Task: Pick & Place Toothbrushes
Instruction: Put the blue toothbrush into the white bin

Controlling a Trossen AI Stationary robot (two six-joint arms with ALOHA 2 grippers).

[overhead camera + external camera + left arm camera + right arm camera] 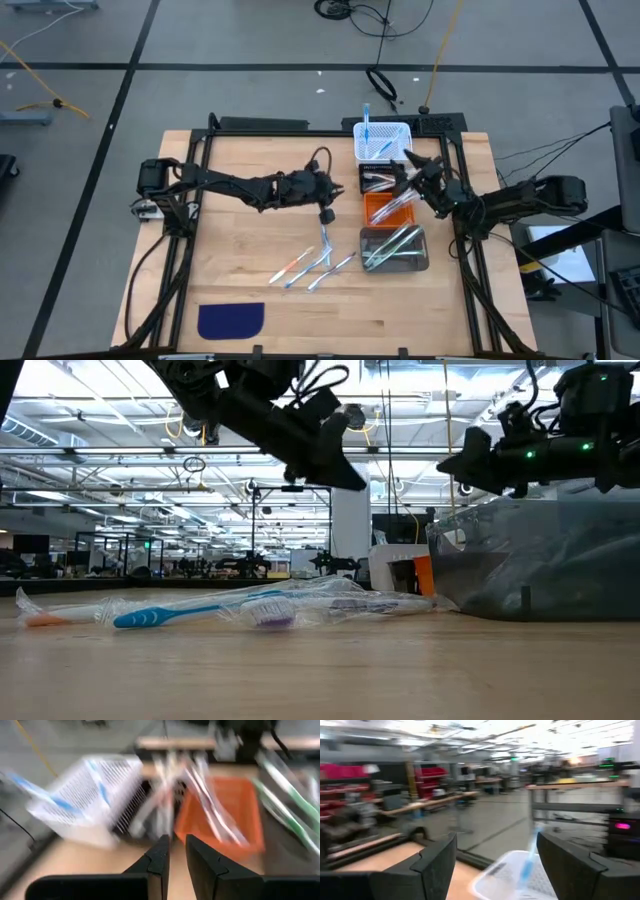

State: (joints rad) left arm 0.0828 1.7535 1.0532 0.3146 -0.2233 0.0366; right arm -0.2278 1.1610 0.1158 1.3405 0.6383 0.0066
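Note:
Several toothbrushes [318,262] in clear wrappers lie loose on the wooden table; in the low view they [200,612] lie flat, blue, orange and purple accented. More lie in the bins. My left gripper [325,212] hovers above the loose pile's far end, lifted clear [340,460], its fingers [177,842] a narrow gap apart with nothing between them. My right gripper [410,165] hangs over the bins, wide open [497,840] and empty, looking at the white basket [520,875] and a blue toothbrush in it.
Along the table's right side stands a row of bins: a white basket [398,130], a black bin [366,182], an orange bin [376,210] and a grey clear bin [420,262] with green brushes. A dark blue cloth patch [230,320] lies near the front edge.

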